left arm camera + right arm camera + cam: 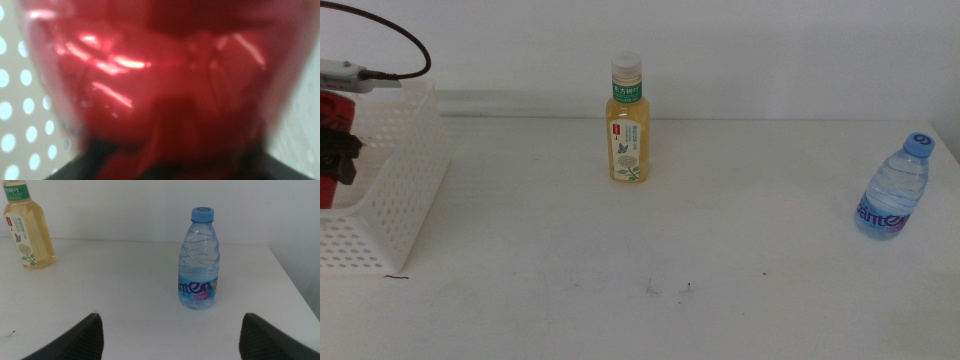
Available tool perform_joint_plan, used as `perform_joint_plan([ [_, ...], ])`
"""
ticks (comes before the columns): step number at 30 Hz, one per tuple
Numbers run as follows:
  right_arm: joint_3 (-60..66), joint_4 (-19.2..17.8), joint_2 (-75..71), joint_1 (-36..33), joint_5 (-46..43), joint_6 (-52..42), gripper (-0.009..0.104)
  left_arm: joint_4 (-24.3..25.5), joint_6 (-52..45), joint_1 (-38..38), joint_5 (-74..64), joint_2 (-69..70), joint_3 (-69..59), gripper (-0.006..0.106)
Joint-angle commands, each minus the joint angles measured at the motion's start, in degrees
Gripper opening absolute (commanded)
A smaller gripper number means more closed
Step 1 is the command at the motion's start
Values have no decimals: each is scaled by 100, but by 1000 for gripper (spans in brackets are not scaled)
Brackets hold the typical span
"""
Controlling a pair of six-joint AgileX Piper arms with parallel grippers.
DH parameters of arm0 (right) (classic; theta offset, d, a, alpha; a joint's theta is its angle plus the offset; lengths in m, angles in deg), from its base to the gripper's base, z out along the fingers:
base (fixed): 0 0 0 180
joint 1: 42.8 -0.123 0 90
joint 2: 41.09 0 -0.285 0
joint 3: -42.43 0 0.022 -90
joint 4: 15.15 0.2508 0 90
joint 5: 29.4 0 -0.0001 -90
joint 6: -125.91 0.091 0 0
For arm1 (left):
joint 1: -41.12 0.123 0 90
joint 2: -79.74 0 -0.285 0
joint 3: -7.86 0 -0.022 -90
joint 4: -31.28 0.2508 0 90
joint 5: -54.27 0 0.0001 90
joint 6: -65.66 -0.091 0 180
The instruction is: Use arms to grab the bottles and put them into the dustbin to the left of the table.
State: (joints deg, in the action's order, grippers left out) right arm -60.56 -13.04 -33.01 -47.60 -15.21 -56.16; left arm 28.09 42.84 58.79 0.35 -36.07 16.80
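Note:
My left gripper [334,158] is shut on the slim red can [334,106] at the far left, inside the open top of the white perforated dustbin [395,190]. In the left wrist view the can [165,85] fills the picture as a blur, with the dustbin wall [17,115] behind it. The yellow tea bottle [628,125] stands upright at the back middle of the table [620,260]. At the right edge stands the clear water bottle [893,190] with its blue cap. My right gripper [171,322] is open, short of the water bottle [199,262], and does not show in the middle view.
A black cable [390,40] loops above the dustbin. The tea bottle [24,230] also shows far off in the right wrist view. A few dark specks [670,288] mark the tabletop near the front. The table's right edge [292,285] runs close beside the water bottle.

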Motion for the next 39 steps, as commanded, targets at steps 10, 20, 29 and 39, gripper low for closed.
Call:
perform_joint_plan([
  [10,21,-21,-29,27,-41,-30,90,319,362,-172,-206,498,93,93],
  [20,21,-21,-29,27,-41,-30,90,593,1683,-2074,1791,2741,-1806,82],
  [29,21,-21,-29,27,-41,-30,90,1017,2595,-3910,5339,3981,-4493,73],
  [39,21,-21,-29,27,-41,-30,90,408,2579,-4174,8240,3713,-6370,72],
])
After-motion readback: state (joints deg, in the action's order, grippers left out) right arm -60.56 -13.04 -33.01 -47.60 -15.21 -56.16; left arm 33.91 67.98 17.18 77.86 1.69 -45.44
